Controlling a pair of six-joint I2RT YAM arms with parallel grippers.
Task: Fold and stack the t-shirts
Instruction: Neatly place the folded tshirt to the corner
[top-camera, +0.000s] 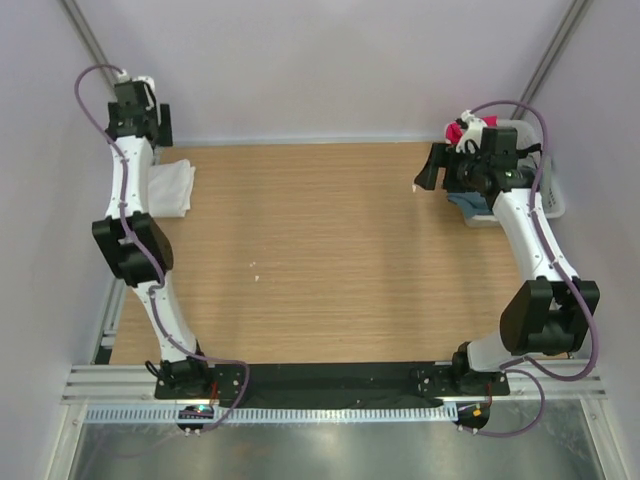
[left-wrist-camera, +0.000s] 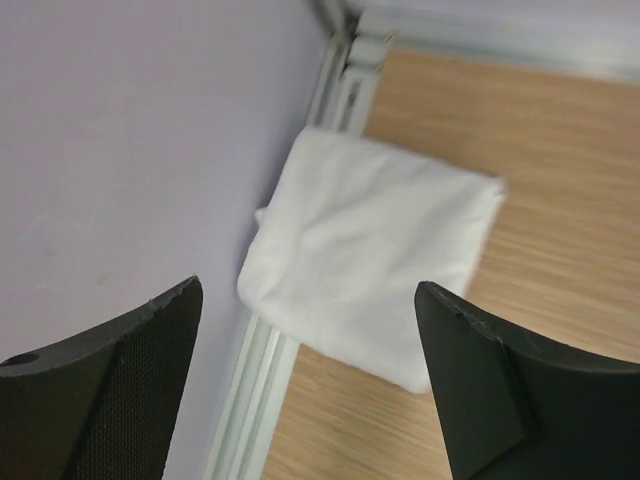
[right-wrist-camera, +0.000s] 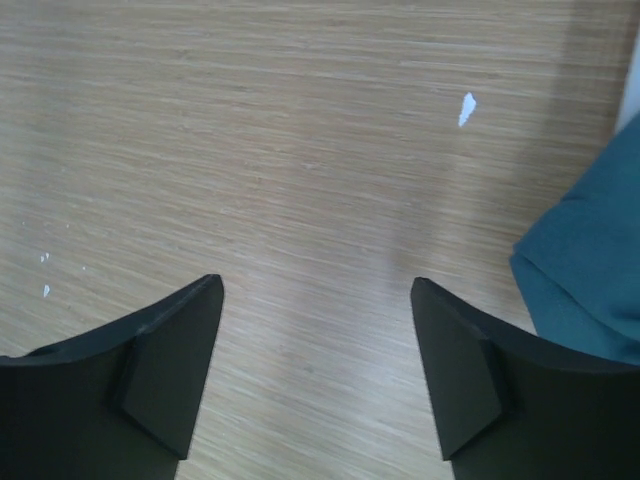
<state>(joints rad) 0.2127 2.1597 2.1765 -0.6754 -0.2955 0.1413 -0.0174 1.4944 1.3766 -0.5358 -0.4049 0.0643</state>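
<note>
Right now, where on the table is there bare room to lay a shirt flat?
The middle of the table is bare, from the folded white t-shirt at the left edge to the basket at the far right. Crowded: the far right corner, where the open right gripper hangs beside the basket; the open left gripper hovers over that shirt.

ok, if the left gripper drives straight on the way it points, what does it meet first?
Likely the wall, dead ahead of the open left gripper at the table edge; how far off is unclear.
</note>
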